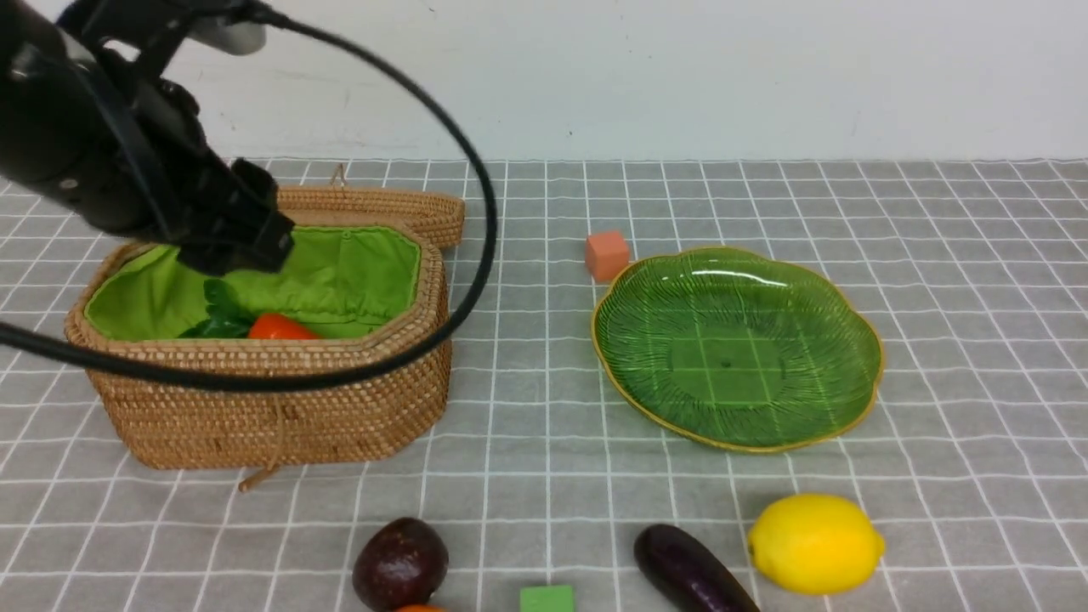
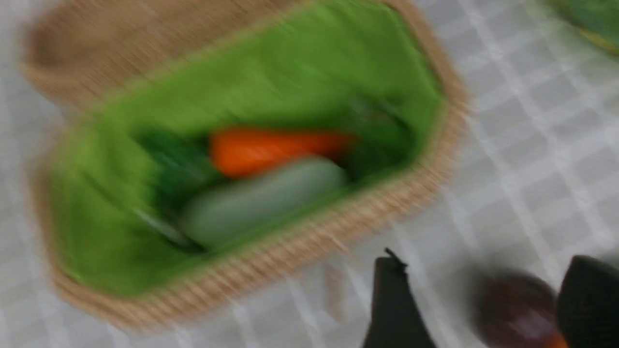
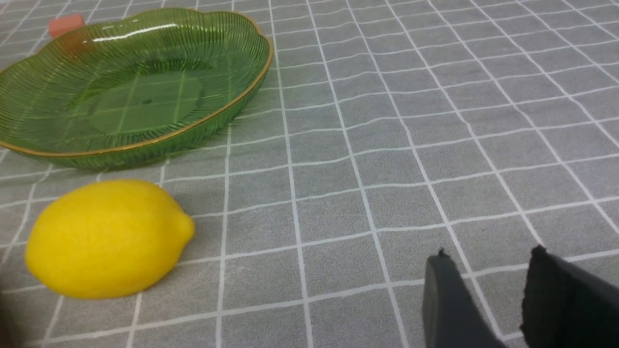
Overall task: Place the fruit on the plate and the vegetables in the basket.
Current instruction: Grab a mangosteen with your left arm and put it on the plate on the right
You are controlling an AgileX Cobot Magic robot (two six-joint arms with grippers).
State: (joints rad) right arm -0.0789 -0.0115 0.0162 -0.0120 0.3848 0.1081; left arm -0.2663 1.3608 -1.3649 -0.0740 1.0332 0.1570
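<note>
My left gripper (image 1: 246, 246) hangs over the wicker basket (image 1: 272, 399), open and holding nothing. The blurred left wrist view shows the orange carrot (image 2: 275, 150) and the white radish (image 2: 261, 200) lying on the green lining. The carrot (image 1: 280, 327) peeks over the rim. The green plate (image 1: 739, 348) holds nothing. Near the front edge lie the maroon fruit (image 1: 399, 563), the eggplant (image 1: 688, 569) and the lemon (image 1: 814, 542). A sliver of orange fruit (image 1: 418, 608) shows at the bottom edge. My right gripper (image 3: 488, 253) is open over bare cloth, away from the lemon (image 3: 106, 237).
A small orange cube (image 1: 607, 255) sits just behind the plate's left rim. A small green cube (image 1: 546, 598) lies between the maroon fruit and the eggplant. The basket's lid (image 1: 382, 208) rests behind it. A black cable (image 1: 476, 255) loops in front of the basket.
</note>
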